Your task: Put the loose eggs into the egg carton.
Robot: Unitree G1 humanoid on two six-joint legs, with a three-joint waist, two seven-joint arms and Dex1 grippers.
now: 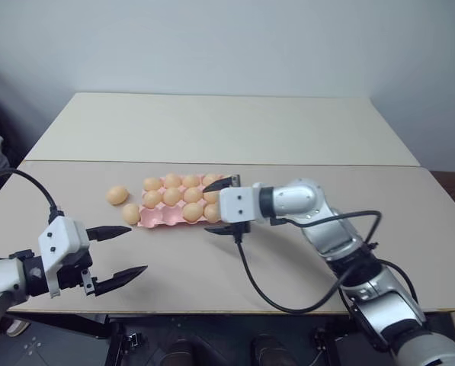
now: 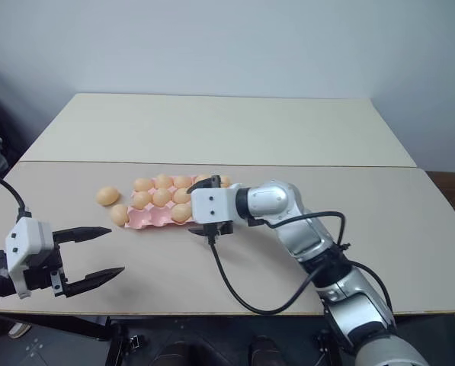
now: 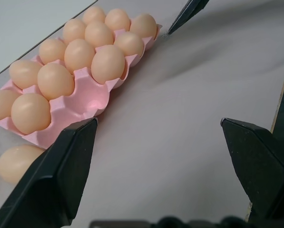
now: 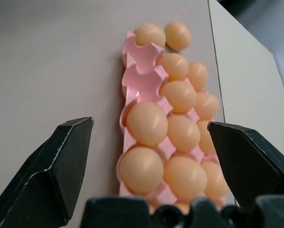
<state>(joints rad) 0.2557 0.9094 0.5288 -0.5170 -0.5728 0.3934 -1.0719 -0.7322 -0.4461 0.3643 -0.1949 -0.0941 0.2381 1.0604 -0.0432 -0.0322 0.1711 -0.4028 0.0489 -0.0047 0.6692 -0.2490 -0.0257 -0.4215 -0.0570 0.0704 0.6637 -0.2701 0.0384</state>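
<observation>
- The flat pink moulded egg carton lies on the pale beige table, near the middle and a bit to the robot's left.
- Most of its cups hold small smooth pale orange eggs.
- In the right wrist view, the row of cups nearest the robot has three eggs at the gripper's end, then two bare pink cups.
- Two loose eggs lie on the table on the carton's left side.
- One loose egg sits a little way off from the carton's far left corner.
- The other loose egg is right up against the carton's left end, by the near corner. It sits on the table.
- The right gripper with its two black fingers is at the carton's right end, just above the eggs there.
- Its fingers are spread wide apart and hold nothing. One finger is over the table on the near side, and the other is over the far side of the carton.
- The left gripper hangs over the near left part of the table, well apart from the carton.
- Its two black fingers are spread wide too and hold nothing. It points across toward the carton.
</observation>
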